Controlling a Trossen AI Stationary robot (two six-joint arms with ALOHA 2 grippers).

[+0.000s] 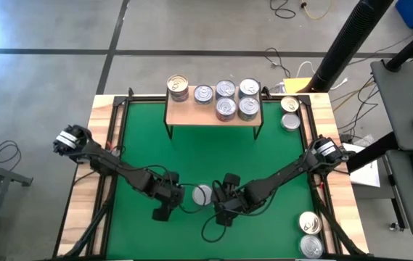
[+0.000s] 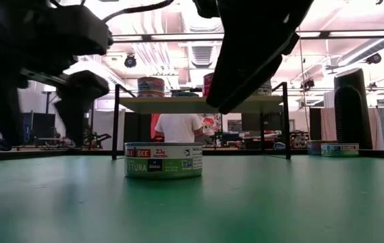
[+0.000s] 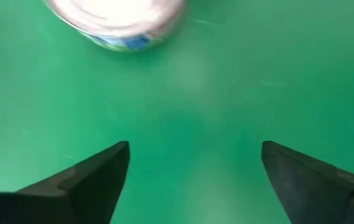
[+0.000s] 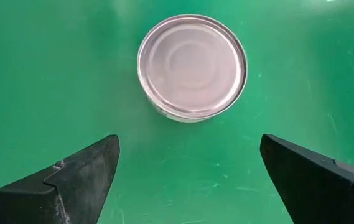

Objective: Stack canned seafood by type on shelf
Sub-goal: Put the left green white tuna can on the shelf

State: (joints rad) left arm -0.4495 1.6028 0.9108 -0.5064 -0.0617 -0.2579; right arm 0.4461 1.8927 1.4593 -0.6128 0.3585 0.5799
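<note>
One tuna tin [image 1: 202, 193] with a silver top stands upright on the green mat, between my two grippers. It shows in the low view [image 2: 163, 160] and both wrist views [image 3: 117, 22] [image 4: 192, 67]. My left gripper [image 1: 183, 194] [image 3: 195, 149] is open just left of it. My right gripper [image 1: 219, 198] [image 4: 189, 143] is open just right of it. Neither touches the tin. The shelf [image 1: 191, 114] stands at the mat's far side on thin black legs. Several tins [image 1: 226, 108] sit on it.
Two tins [image 1: 289, 113] stand on the mat at the far right, and two more [image 1: 309, 233] at the near right. The table's black rails [image 1: 115, 138] run along both sides. Bare green mat [image 1: 213, 159] lies between the shelf and the grippers.
</note>
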